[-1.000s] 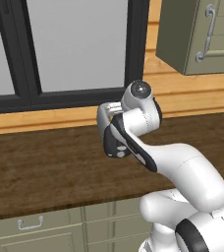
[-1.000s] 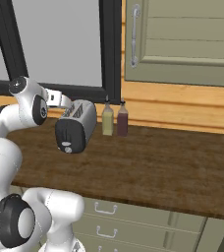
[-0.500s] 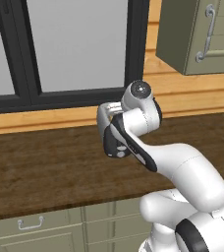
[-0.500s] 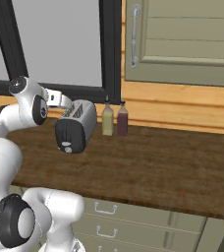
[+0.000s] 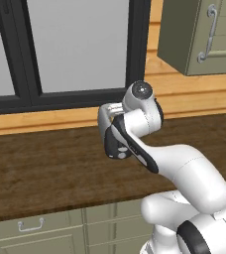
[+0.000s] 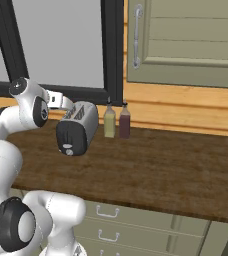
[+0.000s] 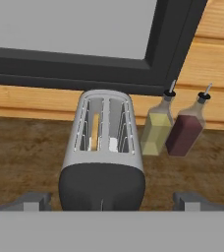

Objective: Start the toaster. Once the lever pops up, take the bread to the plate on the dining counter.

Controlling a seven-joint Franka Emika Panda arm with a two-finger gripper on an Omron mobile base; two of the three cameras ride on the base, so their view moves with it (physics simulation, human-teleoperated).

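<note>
The toaster (image 7: 102, 157) stands on the dark wood worktop (image 6: 166, 165), close to the wooden ledge under the black-framed window (image 6: 56, 45). Its black end face points toward the robot, and in the right base view a pale round knob (image 6: 69, 151) shows low on that face. In the hand view a thin lever (image 7: 102, 204) shows as a short vertical mark at the bottom of the black face, partly cut off by the lower edge, so its height on the face cannot be told.

The bread (image 7: 94, 132) sits down inside the left slot as seen from the hand, a tan strip showing between the chrome walls. The right slot holds something pale at its near end that is too small to identify.

The gripper (image 7: 106, 202) hangs just in front of the toaster's black end. Its fingers (image 7: 33, 201) are released and spread wide, one on each side of the toaster's near end, holding nothing. In the right base view the hand (image 6: 56, 101) is at the toaster's upper near corner, and whether it touches cannot be told.

Just beside the toaster, on its right side, stand two bottles with spouts: a yellowish bottle (image 7: 157, 129) next to the toaster and a dark red bottle (image 7: 185, 130) touching or nearly touching it. An olive wall cabinet (image 6: 186, 40) hangs above the worktop, and olive drawers (image 6: 136, 225) with handles sit below it.
</note>
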